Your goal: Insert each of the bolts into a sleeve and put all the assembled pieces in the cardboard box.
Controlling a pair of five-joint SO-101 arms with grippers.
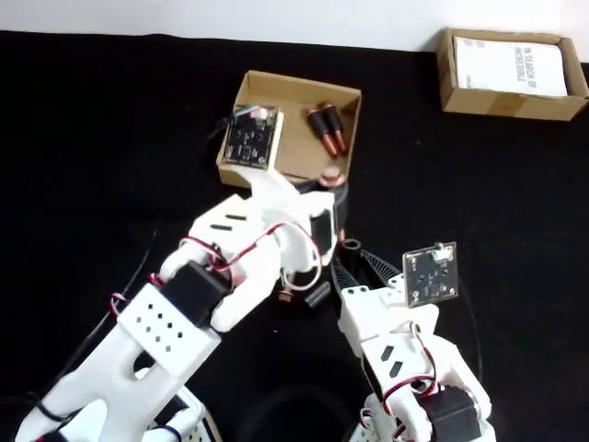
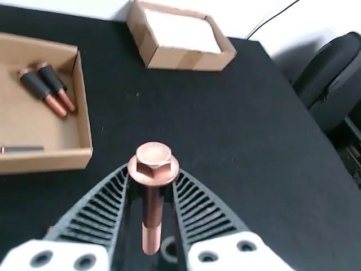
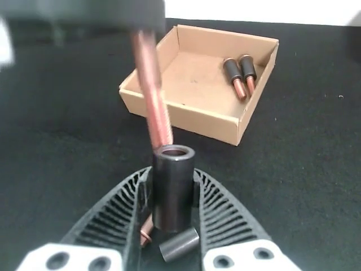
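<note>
My left gripper (image 2: 152, 172) is shut on a copper bolt (image 2: 151, 209), hex head (image 2: 153, 164) at the fingertips. In the high view it (image 1: 333, 198) hangs just beside the cardboard box's near right corner. My right gripper (image 3: 172, 178) is shut on an upright black sleeve (image 3: 172, 189). The bolt's shaft (image 3: 153, 101) comes down from above, its tip at the sleeve's open rim, slightly behind it. The cardboard box (image 1: 247, 101) holds two assembled pieces (image 1: 327, 131), which lie side by side (image 3: 240, 73).
A loose black sleeve (image 1: 317, 295) and a small copper bolt (image 1: 284, 296) lie on the black table between the arms. The sleeve (image 3: 177, 244) sits under my right gripper. A second box (image 1: 502, 103) with white paper stands at the back right.
</note>
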